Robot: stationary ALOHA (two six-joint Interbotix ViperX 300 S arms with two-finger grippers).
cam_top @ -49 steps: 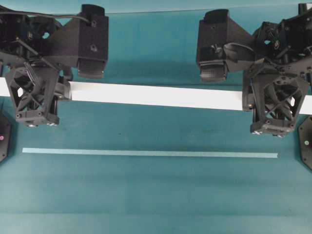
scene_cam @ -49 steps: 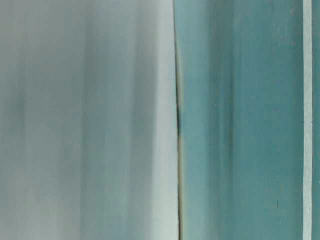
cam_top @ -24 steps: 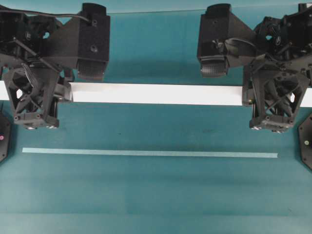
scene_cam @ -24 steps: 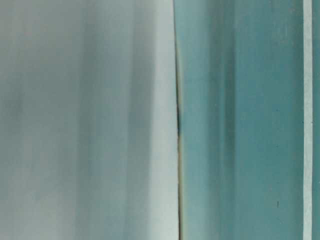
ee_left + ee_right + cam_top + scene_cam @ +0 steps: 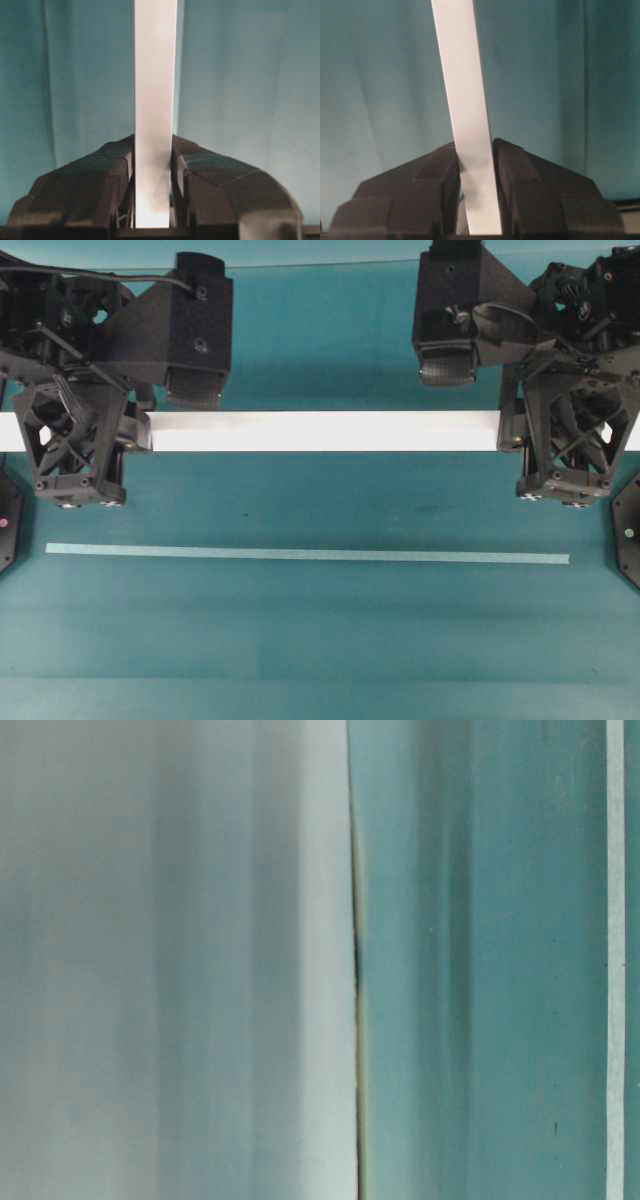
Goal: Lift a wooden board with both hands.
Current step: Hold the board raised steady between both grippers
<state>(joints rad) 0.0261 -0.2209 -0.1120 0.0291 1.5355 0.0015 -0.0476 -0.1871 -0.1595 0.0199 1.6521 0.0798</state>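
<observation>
The wooden board (image 5: pixel 320 430) is a long white plank lying level across the overhead view, above the teal table (image 5: pixel 320 640). My left gripper (image 5: pixel 78 432) is shut on its left end and my right gripper (image 5: pixel 565 430) on its right end. In the left wrist view the board (image 5: pixel 155 75) runs straight up from between the black fingers (image 5: pixel 110 170) of the left gripper (image 5: pixel 154 150), both pressed against its sides. In the right wrist view the board (image 5: pixel 460 65) leans slightly left out of the right gripper (image 5: pixel 475 150).
A thin pale teal tape strip (image 5: pixel 300 554) lies on the table in front of the board, also the tape strip (image 5: pixel 615 960) in the table-level view, where a blurred pale surface (image 5: pixel 170 960) fills the left half. Black discs (image 5: pixel 628 535) sit at the table's sides.
The board was slanted with its right end nearer the front. Its right end has moved back and it now lies level. Both grippers have stayed shut on it.
</observation>
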